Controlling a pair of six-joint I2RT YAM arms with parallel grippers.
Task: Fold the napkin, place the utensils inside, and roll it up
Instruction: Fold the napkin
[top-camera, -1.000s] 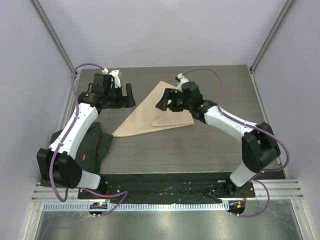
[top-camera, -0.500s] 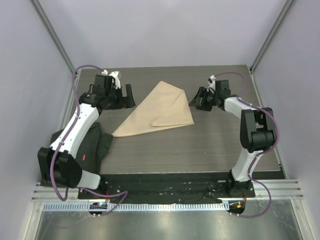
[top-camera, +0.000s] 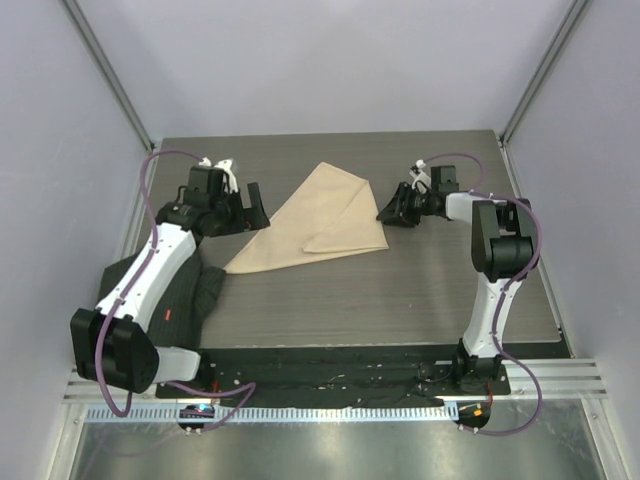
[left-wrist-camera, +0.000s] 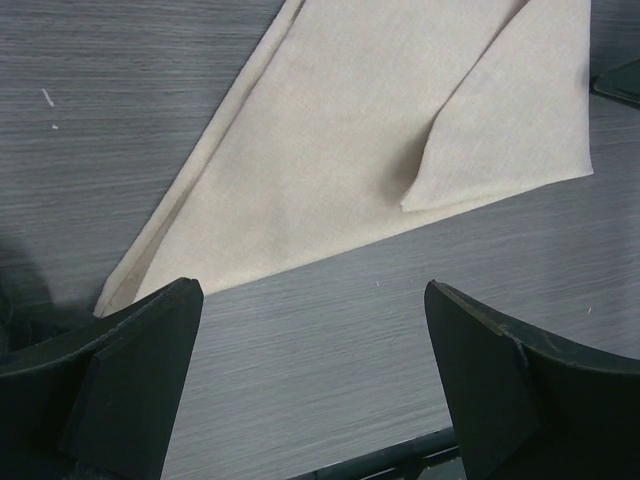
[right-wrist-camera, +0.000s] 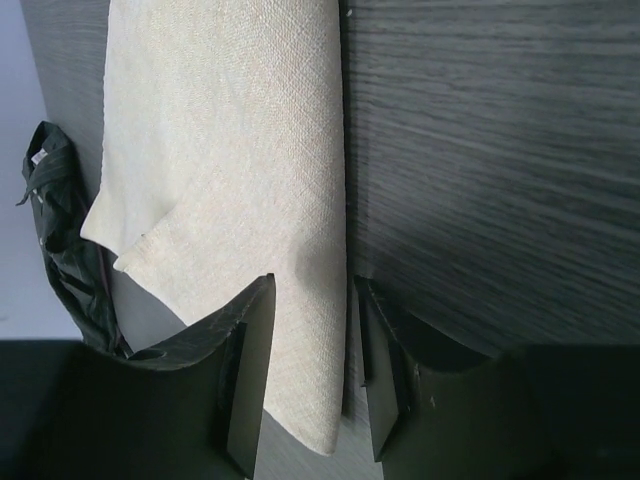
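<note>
Across the middle of the counter lies the napkin, folded into a triangle. Its long point reaches toward the near left, and a smaller flap is turned over its right corner. Just left of the napkin hovers the left claw, jaws spread wide. In the left wrist view its two dark fingers frame the napkin's pointed end and the bare counter beside it. Just off the napkin's right edge sits the right claw, jaws partway apart with a narrow gap. The right wrist view shows the napkin's edge running through that gap, but I cannot tell whether the claw touches the cloth. To the near left of the napkin's pointed end, a dark ribbed cloth lies crumpled beneath the left arm.
</note>
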